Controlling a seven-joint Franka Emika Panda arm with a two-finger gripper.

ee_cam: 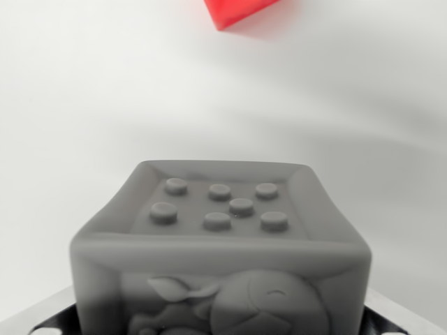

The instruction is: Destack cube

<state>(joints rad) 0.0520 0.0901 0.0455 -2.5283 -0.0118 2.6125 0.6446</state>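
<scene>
A grey soft cube [220,230] fills the lower half of the wrist view, very close to the camera. Its top face carries several raised dots and its front face shows an animal in relief. Dark parts of my gripper [220,326] show at the bottom corners, one finger [42,322] at the wrist view's left and one on the right, pressed against the cube's sides. The gripper looks shut on the grey cube. A red cube [237,12] lies far off on the white surface, cut by the top edge and apart from the grey cube.
The white tabletop [84,105] spreads around both cubes, with a soft shadow band across the right side.
</scene>
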